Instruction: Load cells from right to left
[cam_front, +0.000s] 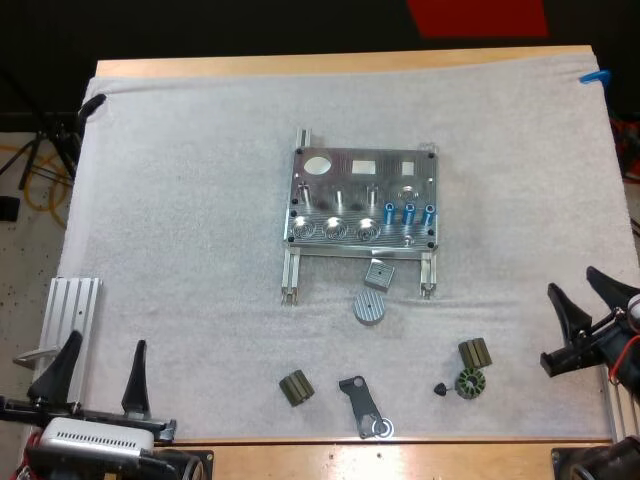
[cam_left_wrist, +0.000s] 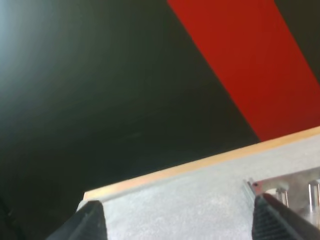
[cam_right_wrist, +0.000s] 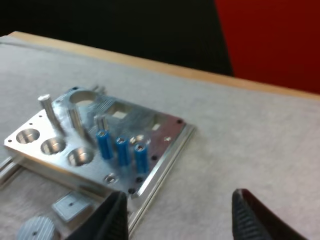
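Left jaws, right jaws both released, empty; blue cells (cam_front: 408, 212) stand upright at fixture's (cam_front: 340, 182) right front, forward-left of right jaws, the nearer arm

**Cropped Edges, Tiny Parts**

In the high view, the right arm is running out of the frame at the right edge behind the right gripper (cam_front: 570, 279), and the left arm is being cropped at the lower left corner. Lower right of centre, a small black piece (cam_front: 440, 389) beside the green ring-shaped part (cam_front: 469, 383) is reading too small to identify.

In the left wrist view, the metal fixture (cam_left_wrist: 295, 181) is being cut by the frame's edge past one corner. The left gripper (cam_left_wrist: 178, 201) is showing its fingers (cam_left_wrist: 92, 220) as tips alone.

In the right wrist view, a round ribbed part (cam_right_wrist: 35, 231) near a square plate (cam_right_wrist: 71, 206) beside the fixture is being clipped by the edge.
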